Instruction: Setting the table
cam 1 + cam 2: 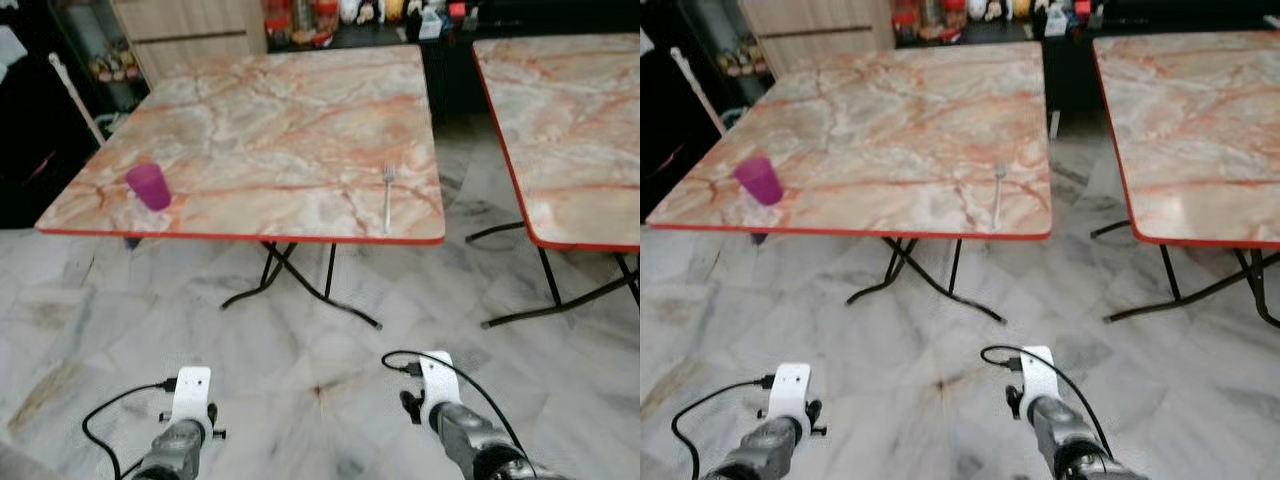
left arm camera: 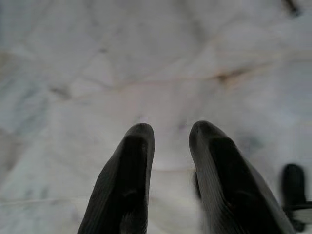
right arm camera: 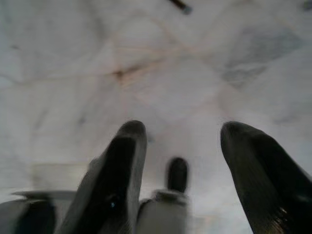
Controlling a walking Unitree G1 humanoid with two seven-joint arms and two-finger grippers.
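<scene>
Fingers [image 3: 178, 134] parted above marble floor [image 1: 300, 340]

Floor: pale grey-white marble tiles [image 1: 250, 340] with brown veining, glossy, soft reflections. Two square folding tables, tops of pink-orange marble pattern with red edging: nearer one [image 1: 290, 130] centre, second [image 1: 570, 120] to the right, a gap of floor between them. Both stand on crossed black metal legs [image 1: 300, 285]. Behind: light wooden cabinet [image 1: 185, 35], a dark shelf of blurred coloured items [image 1: 330, 18]. Far-left side dim and dark.
</scene>
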